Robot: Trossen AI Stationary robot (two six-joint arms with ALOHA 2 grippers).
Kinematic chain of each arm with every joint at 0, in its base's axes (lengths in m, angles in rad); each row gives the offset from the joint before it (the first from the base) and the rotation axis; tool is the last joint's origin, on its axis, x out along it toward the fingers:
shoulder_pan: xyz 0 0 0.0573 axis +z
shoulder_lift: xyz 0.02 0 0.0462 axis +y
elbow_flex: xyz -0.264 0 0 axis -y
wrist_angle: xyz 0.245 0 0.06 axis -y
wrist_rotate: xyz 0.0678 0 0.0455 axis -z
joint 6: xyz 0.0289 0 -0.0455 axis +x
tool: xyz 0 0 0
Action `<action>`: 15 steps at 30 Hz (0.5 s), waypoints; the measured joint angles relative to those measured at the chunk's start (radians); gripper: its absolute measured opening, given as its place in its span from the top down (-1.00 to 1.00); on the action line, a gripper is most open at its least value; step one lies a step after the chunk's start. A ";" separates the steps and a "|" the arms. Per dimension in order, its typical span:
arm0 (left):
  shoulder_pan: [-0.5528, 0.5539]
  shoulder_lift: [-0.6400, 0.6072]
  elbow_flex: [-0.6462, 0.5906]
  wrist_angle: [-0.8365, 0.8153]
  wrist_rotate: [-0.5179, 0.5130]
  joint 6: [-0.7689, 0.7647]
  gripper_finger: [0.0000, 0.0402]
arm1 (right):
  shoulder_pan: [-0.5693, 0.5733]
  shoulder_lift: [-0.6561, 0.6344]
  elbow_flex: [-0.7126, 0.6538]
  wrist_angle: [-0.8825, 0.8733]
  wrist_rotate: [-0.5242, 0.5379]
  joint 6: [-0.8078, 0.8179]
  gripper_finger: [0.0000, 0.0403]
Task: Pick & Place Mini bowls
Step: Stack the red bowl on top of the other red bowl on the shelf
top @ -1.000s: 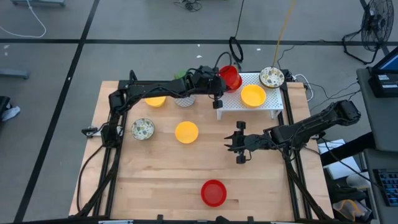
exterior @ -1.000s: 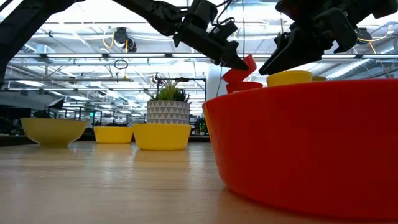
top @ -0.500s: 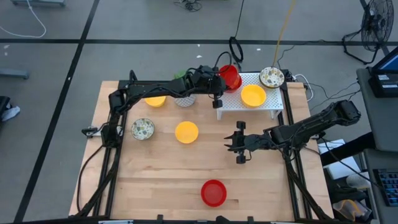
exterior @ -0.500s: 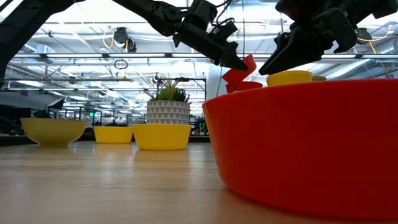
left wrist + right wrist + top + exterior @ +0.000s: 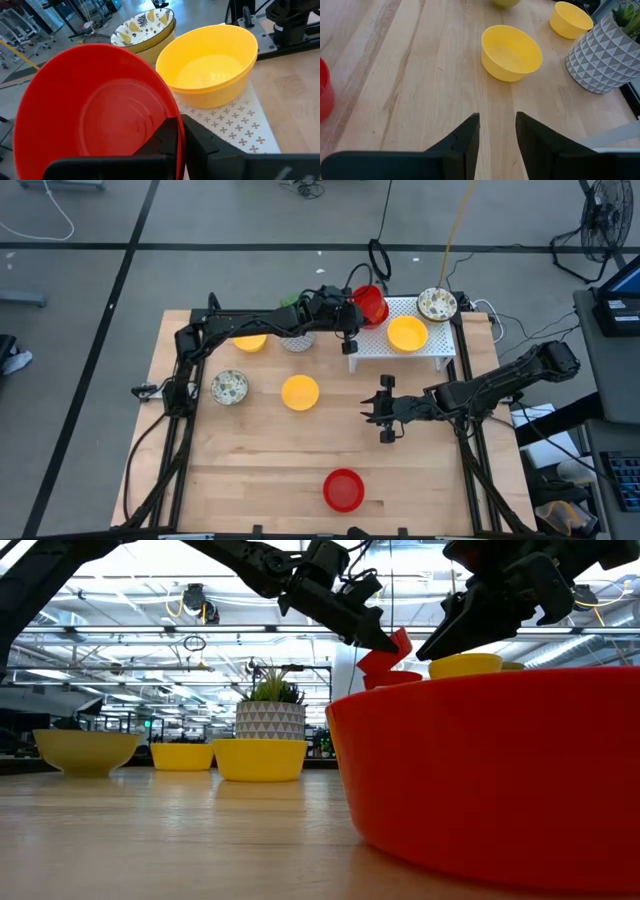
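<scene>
My left gripper [image 5: 355, 315] is shut on a red mini bowl [image 5: 372, 304] over the left end of the white rack [image 5: 400, 352]. In the low view this bowl [image 5: 388, 650] is tilted, just above another red bowl [image 5: 392, 678]. A yellow bowl [image 5: 407, 333] and a speckled bowl [image 5: 437, 303] sit on the rack. On the table rest a yellow bowl [image 5: 300, 391], a speckled bowl [image 5: 229, 387], a second yellow bowl [image 5: 250, 341] and a red bowl [image 5: 344, 490]. My right gripper [image 5: 380, 408] hovers open over the table's middle, nothing between its fingers [image 5: 470, 135]. My left gripper pinches the red bowl's wall at the rim [image 5: 174, 107], one finger [image 5: 167, 137] inside the bowl and one outside. The fingers come slanting down from the table's left side. The bowl is tilted; whether its low edge touches the red bowl beneath, I cannot tell.
A pale patterned pot with a green plant [image 5: 297, 337] stands under my left arm at the far side, next to the rack. Bare wood lies between the yellow bowl and the near red bowl [image 5: 490, 775], which fills the low view's right half.
</scene>
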 joint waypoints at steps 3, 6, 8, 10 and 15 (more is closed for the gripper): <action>0.000 0.000 0.000 0.000 0.000 0.001 0.94 | 0.000 0.000 0.000 0.000 0.000 0.000 0.43; 0.000 0.000 0.000 0.000 0.000 0.009 0.97 | 0.000 0.000 0.000 0.000 0.000 0.000 0.43; 0.000 0.000 0.000 0.000 -0.001 0.013 0.95 | 0.000 0.000 0.000 0.000 0.000 0.000 0.43; 0.000 0.000 0.000 0.000 -0.001 0.013 0.93 | 0.000 0.000 0.000 0.000 0.000 0.000 0.43; 0.000 0.000 0.000 0.000 -0.001 0.014 0.97 | 0.000 0.000 0.000 0.000 0.000 0.000 0.43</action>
